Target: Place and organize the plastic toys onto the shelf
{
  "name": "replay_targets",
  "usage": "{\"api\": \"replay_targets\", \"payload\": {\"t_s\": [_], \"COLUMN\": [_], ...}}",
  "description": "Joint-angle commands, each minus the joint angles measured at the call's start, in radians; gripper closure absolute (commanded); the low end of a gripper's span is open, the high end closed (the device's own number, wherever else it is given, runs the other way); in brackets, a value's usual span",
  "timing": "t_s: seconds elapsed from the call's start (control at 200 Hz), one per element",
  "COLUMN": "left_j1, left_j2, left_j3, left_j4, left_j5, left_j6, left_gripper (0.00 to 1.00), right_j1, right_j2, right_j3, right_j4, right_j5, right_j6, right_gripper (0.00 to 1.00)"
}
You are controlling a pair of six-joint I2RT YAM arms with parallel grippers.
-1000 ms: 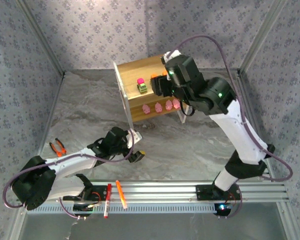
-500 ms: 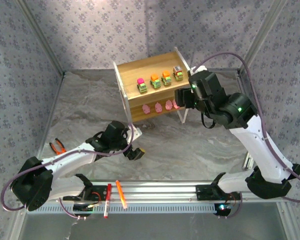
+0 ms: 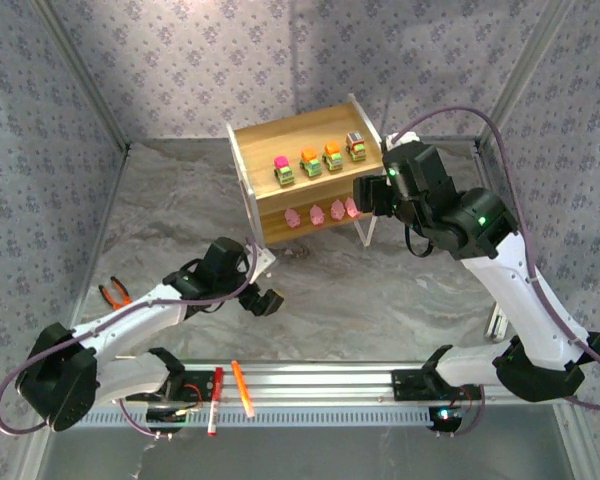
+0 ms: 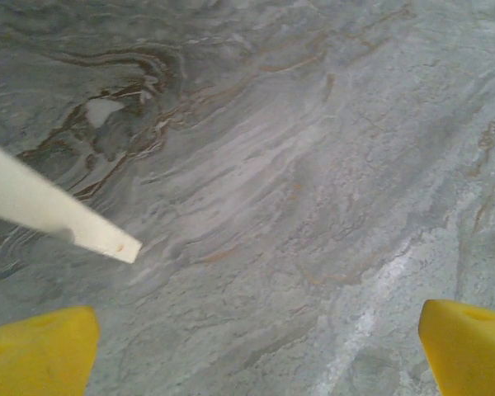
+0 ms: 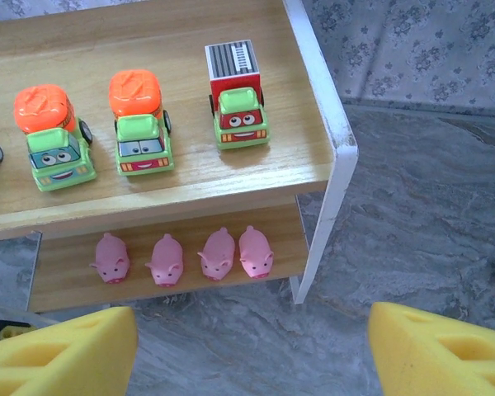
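The shelf point(image 3: 263, 143) stands at the back centre. Four green-bodied trucks line its top board: magenta top point(image 3: 283, 170), orange point(image 3: 309, 162), orange-red point(image 3: 332, 157), grey point(image 3: 356, 147). Several pink toys point(image 3: 317, 213) lie in a row on the lower board. The right wrist view looks down on three trucks point(image 5: 140, 121) and the pink pigs point(image 5: 218, 253). My right gripper point(image 3: 363, 196) point(image 5: 252, 355) hangs open and empty just in front of the shelf's right end. My left gripper point(image 3: 270, 303) point(image 4: 256, 355) is open, empty, low over bare marble table.
A cream-white bar end point(image 4: 66, 219), seemingly the shelf's near foot, juts in on the left of the left wrist view. Orange-handled pliers point(image 3: 115, 293) lie at the left. A red pen point(image 3: 215, 400) and an orange pen point(image 3: 242, 388) rest on the front rail.
My right arm has pulled back from over the shelf to its right end, uncovering three more trucks on the top board. The left gripper shifted slightly over the table.
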State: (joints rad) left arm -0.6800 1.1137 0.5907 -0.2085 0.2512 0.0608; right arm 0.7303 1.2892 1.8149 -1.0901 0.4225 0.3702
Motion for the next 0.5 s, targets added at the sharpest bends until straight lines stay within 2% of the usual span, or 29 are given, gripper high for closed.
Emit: {"api": "replay_targets", "payload": {"t_s": [0.0, 0.295, 0.495], "left_j1": [0.018, 0.101, 0.185], "left_j2": [-0.033, -0.096, -0.150], "left_j3": [0.026, -0.004, -0.008], "left_j4": [-0.046, -0.078, -0.113], "left_j5": [-0.046, -0.061, -0.034], "left_j6": [-0.008, 0.007, 0.016], "left_gripper": [0.01, 0.01, 0.01], "right_j1": [-0.007, -0.034, -0.149], "right_j2": [-0.010, -0.041, -0.102], "right_j3": [-0.009, -0.057, -0.206], "right_j4": [0.007, -0.007, 0.027], "right_j5": [-0.006, -0.004, -0.069], "right_j6": [0.012, 0.003, 0.005], "right_gripper": [0.24, 0.22, 0.20]}}
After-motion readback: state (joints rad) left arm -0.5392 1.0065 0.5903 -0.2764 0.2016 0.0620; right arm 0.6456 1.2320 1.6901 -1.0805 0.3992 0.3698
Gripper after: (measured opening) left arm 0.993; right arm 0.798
